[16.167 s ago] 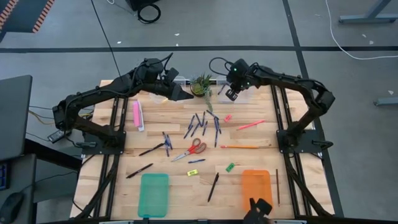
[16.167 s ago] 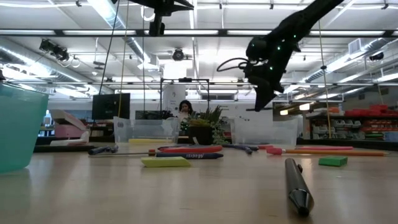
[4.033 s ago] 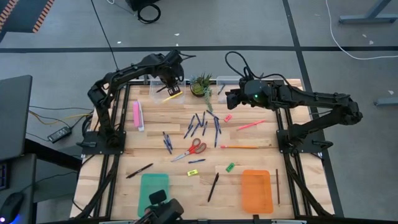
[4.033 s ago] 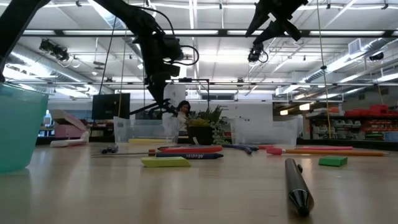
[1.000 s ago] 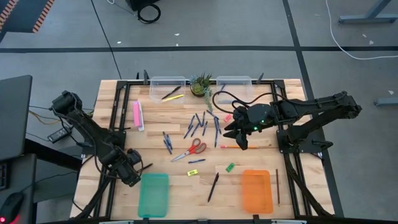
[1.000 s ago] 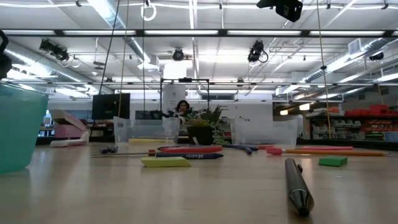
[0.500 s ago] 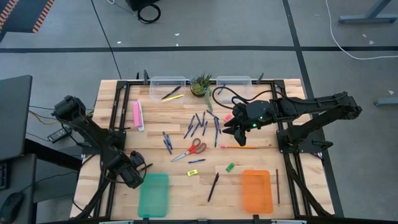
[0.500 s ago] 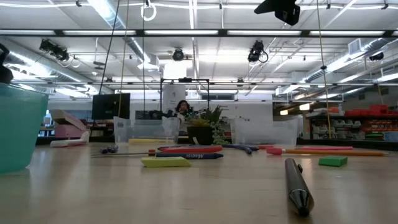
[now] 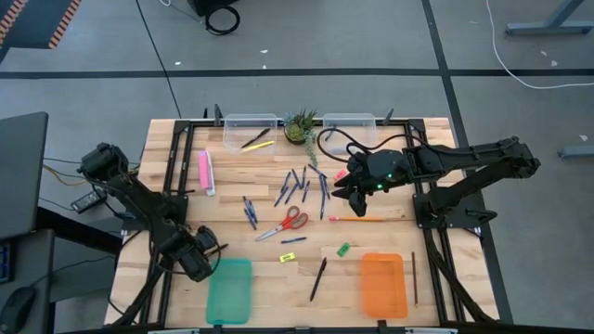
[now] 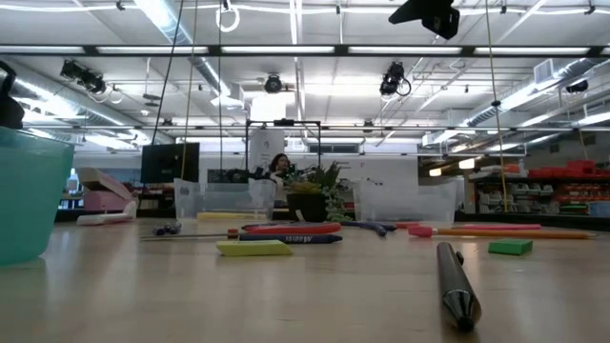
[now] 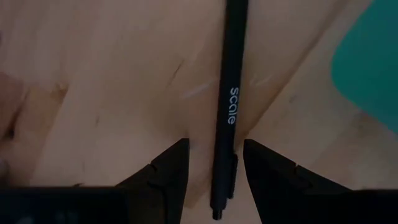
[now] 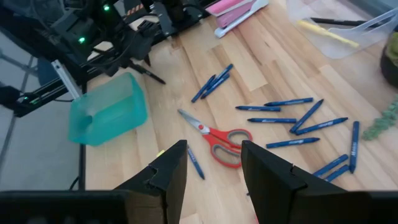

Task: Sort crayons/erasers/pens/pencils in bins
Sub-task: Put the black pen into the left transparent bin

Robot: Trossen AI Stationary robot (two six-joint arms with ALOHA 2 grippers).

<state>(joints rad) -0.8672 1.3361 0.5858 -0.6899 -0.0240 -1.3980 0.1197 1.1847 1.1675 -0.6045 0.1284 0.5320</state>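
Note:
A black stick with white lettering [image 11: 229, 106] lies flat on the wood beside the teal tray [image 9: 229, 289]. My left gripper [image 11: 216, 152] points straight down over it, open, one finger on each side of the stick's end and apart from it; in the high view my left gripper [image 9: 199, 261] covers most of the stick. My right gripper [image 9: 357, 197] hangs open and empty above the table's middle right, near the blue pens [image 9: 302, 186]. Green [image 9: 343, 249], yellow [image 9: 288, 257] and pink [image 9: 341, 174] erasers lie loose.
Red-handled scissors [image 9: 286, 223], an orange pencil [image 9: 357, 219], a black stick [image 9: 318, 278] and a pink box [image 9: 205, 172] lie on the wood. The orange tray [image 9: 383, 284] is near right. Two clear tubs [image 9: 251, 132] [image 9: 350, 123] flank a plant [image 9: 300, 126] at the far edge.
My left gripper has moved a long way down and across to the black stick. Its fingers have opened. A black pen has moved from the wood into the left clear tub.

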